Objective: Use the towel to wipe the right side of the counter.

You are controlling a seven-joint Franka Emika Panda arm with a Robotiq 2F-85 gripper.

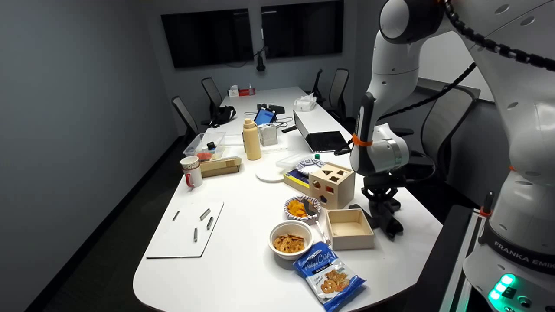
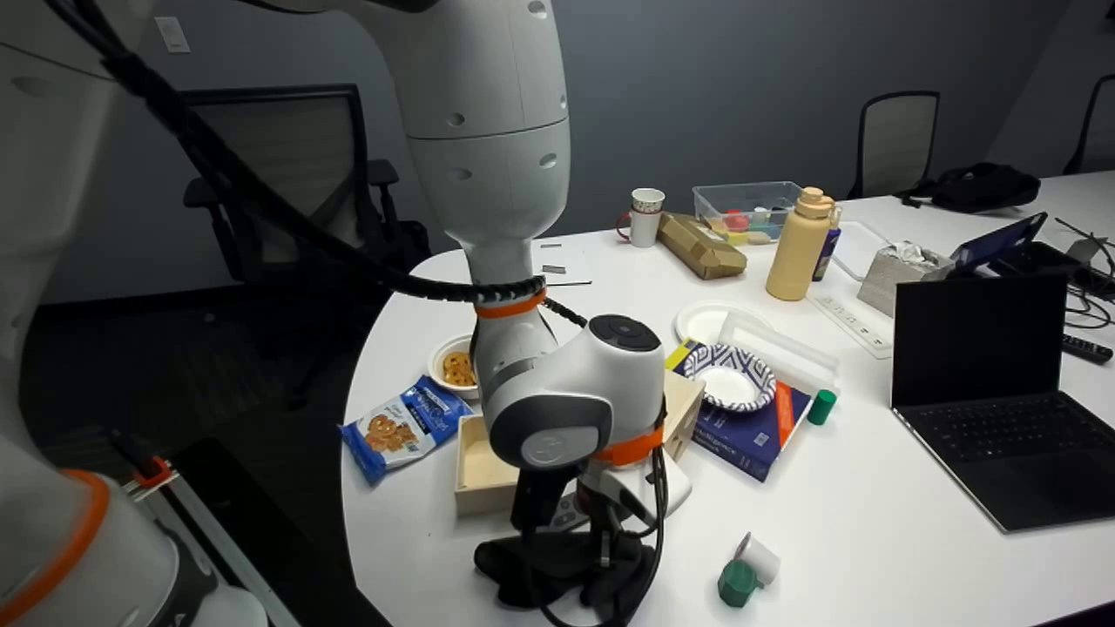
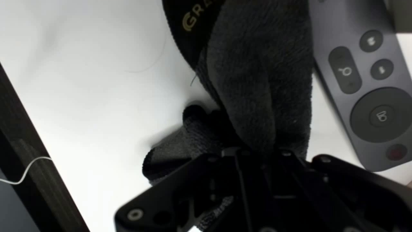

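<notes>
A dark grey towel (image 1: 386,219) lies bunched on the white table (image 1: 243,277), near the table edge by the robot's base. It also shows in an exterior view (image 2: 531,557) and fills the middle of the wrist view (image 3: 257,74), with a black corner bearing gold letters. My gripper (image 3: 259,158) points down at the towel, its fingers close together with a fold of the cloth pinched between them. The gripper also shows in an exterior view (image 1: 380,195), low over the table. Part of the towel is hidden under the fingers.
A grey remote (image 3: 379,116) lies right beside the towel. A wooden tray (image 1: 350,223), shape-sorter box (image 1: 331,186), snack bag (image 1: 327,275) and bowls (image 1: 291,255) are close by. A green-capped tube (image 2: 739,582) and a laptop (image 2: 1002,435) lie farther along.
</notes>
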